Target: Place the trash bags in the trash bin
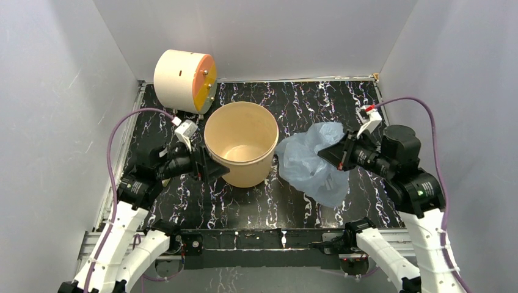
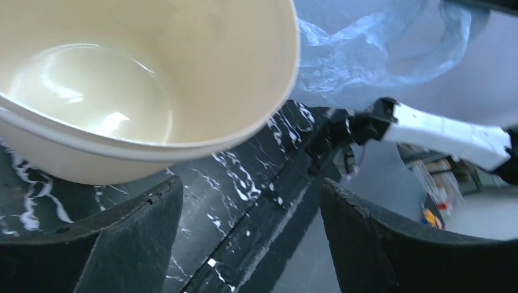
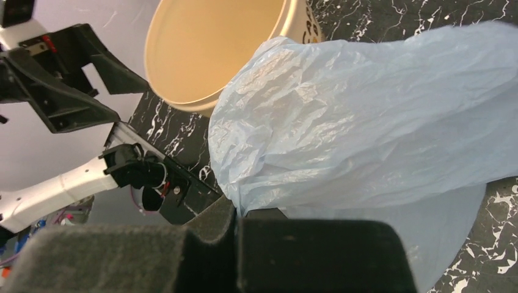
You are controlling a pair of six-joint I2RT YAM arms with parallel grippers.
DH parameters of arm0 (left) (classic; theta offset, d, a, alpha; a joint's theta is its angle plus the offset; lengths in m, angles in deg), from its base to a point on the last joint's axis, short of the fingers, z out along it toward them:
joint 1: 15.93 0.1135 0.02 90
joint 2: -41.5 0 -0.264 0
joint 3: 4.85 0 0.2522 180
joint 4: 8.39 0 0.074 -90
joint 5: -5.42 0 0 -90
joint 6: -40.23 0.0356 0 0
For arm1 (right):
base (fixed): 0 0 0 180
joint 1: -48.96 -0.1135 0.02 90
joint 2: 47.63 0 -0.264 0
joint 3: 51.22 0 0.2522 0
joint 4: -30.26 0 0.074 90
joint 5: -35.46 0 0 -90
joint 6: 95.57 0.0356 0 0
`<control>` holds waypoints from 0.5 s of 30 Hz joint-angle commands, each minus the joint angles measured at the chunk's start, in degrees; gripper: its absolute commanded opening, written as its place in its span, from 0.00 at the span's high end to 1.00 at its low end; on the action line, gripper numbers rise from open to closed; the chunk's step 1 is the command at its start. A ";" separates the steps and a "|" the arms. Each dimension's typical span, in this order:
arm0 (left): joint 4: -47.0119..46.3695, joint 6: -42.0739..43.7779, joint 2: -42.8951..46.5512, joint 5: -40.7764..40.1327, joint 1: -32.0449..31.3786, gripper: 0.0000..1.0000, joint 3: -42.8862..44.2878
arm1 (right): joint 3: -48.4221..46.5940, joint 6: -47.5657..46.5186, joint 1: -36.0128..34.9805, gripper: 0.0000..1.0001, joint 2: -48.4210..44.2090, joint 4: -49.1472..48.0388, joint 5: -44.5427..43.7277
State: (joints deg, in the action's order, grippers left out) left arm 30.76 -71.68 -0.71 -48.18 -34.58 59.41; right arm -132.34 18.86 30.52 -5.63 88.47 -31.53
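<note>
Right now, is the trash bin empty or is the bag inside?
Empty. The trash bin shows a bare floor; the blue bag lies outside, beside it.

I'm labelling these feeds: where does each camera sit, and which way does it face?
Top external: above and behind, looking down at the table; left arm and right arm show.
Left wrist: on the left arm, facing into the trash bin; open jaws below.
Right wrist: on the right arm, facing the trash bag; shut jaws pinch it.
Shared: all show bin and bag.
</note>
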 commanded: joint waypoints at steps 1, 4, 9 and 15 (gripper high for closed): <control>-2.52 0.10 4.52 12.68 -0.33 0.21 -2.87 | -5.71 -1.33 0.17 1.00 -1.41 6.33 2.15; -1.89 0.90 7.40 10.00 -0.34 0.22 -3.45 | -7.09 -0.30 0.22 1.00 -2.12 7.94 0.89; -0.66 0.78 9.26 11.79 -0.37 0.22 -1.64 | -9.20 0.10 0.16 1.00 -1.37 7.68 6.34; -0.14 4.38 10.52 14.61 -0.33 0.21 -5.91 | -12.30 -0.04 0.16 1.00 0.73 8.82 13.18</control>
State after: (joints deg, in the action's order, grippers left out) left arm 30.19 -70.54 8.92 -36.70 -34.80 55.93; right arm -140.68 18.69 30.52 -6.44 97.38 -24.71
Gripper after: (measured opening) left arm 0.785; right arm 0.019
